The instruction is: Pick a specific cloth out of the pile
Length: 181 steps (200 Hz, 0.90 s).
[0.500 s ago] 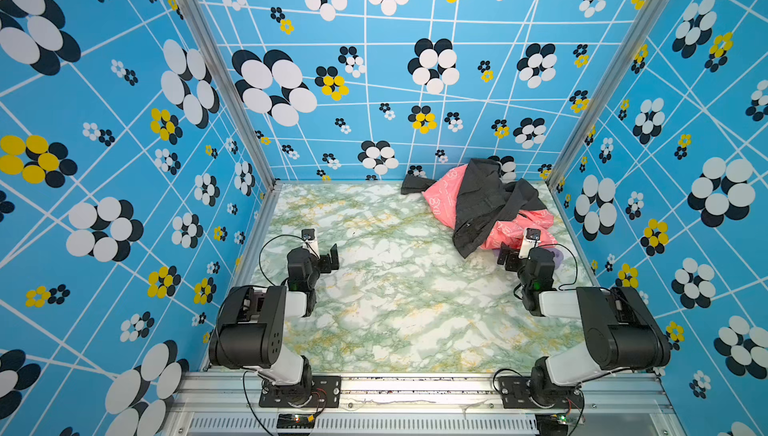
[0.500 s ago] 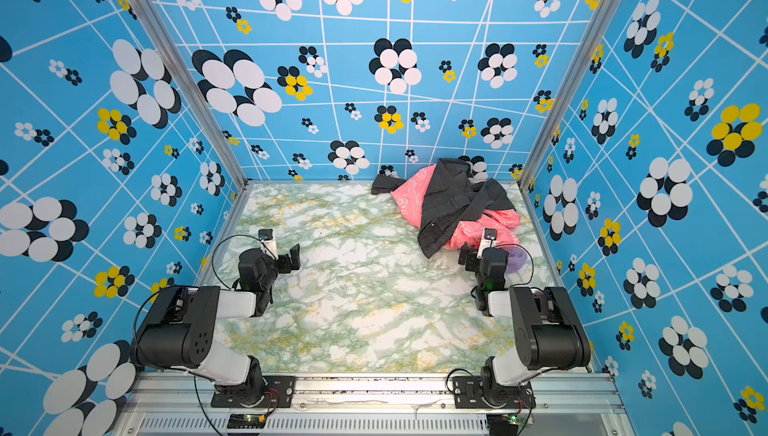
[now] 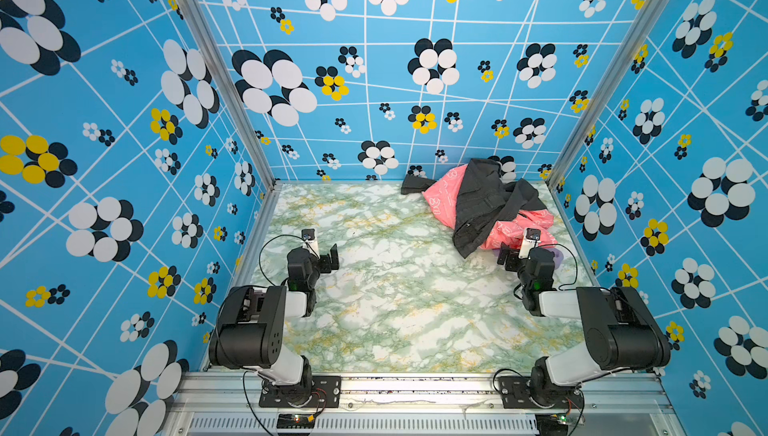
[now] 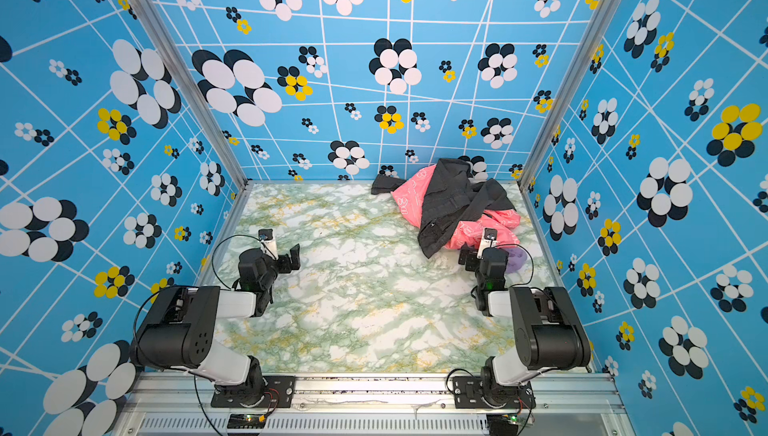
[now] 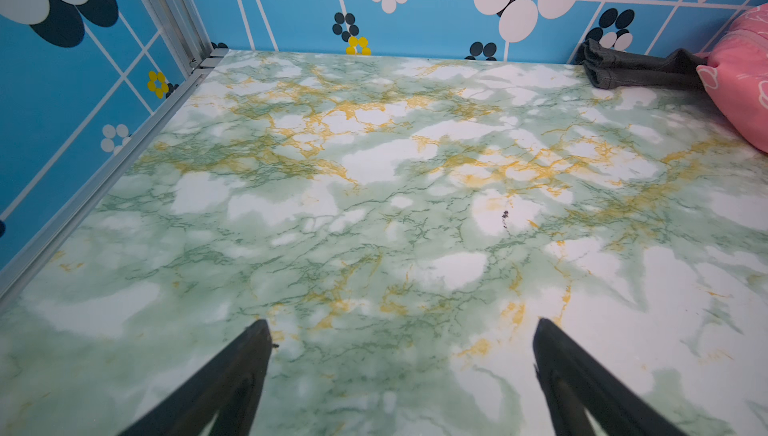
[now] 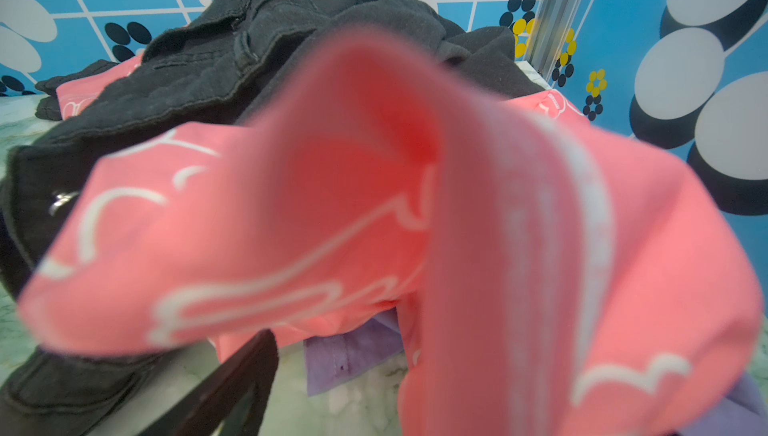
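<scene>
**Beneath the near edge of the pile (image 3: 490,209), the lavender cloth (image 6: 353,355) lies ungrasped**

We see only a little of the lavender cloth. A hemmed corner lies flat on the marble tabletop (image 3: 395,288), tucked under a fold of the salmon-pink garment (image 3: 442,201). Another patch shows in both top views just beside the right arm's wrist. Any print on it is hidden. The dark grey garment (image 3: 478,189) lies draped over the pink one, so our target sits at the bottom of the heap's near side, in the far right corner.

The right gripper (image 4: 468,256) hovers low just beside that edge, apart from the cloth. One finger shows in the right wrist view, set far to the side, and the pink fold hides its partner. We see nothing clamped, so we read the jaws as wide apart and empty. The left gripper (image 5: 403,326) hangs well apart over bare marble, jaws spread, holding nothing.

We judge the task to be at its opening step: approach, with no grasp made. The next move calls for sliding the right fingers low under the pink fold and pinching lavender fabric alone. Drawing it out toward the open table should let the upper garments slide off rather than follow.
</scene>
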Each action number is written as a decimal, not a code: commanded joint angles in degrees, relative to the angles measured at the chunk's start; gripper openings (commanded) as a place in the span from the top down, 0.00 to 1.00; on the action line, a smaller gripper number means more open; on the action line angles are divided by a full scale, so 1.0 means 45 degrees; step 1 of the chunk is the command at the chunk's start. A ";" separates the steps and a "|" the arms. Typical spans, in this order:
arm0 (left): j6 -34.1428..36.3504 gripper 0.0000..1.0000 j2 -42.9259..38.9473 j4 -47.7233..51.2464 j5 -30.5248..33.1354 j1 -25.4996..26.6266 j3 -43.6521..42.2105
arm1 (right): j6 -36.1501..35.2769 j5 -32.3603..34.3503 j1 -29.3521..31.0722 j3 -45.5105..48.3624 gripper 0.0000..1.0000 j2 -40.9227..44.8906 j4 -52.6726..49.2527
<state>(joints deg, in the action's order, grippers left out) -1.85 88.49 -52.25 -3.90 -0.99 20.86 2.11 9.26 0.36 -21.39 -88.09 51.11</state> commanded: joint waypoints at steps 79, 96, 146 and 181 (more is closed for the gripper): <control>0.0215 0.01 0.0004 0.0087 -0.0055 0.0084 0.0271 | -0.0043 -0.0129 0.0080 -0.0239 0.01 -0.0091 -0.0099; 0.0215 0.01 0.0004 0.0107 -0.0062 0.0085 0.0271 | -0.0040 -0.0141 0.0096 -0.0245 0.01 -0.0091 -0.0108; 0.0218 0.01 -0.0016 0.0042 -0.0050 0.0094 0.0231 | -0.0085 -0.0148 0.0093 -0.0194 0.01 -0.0033 -0.0098; 0.0001 0.01 -0.1256 0.1604 0.1095 0.0220 0.0538 | -0.0070 0.0211 0.0081 -0.1161 0.01 0.1383 -0.3123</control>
<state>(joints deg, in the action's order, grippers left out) -1.89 87.37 -50.26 -2.66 -0.80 20.88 2.11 9.47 0.36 -22.11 -87.26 48.25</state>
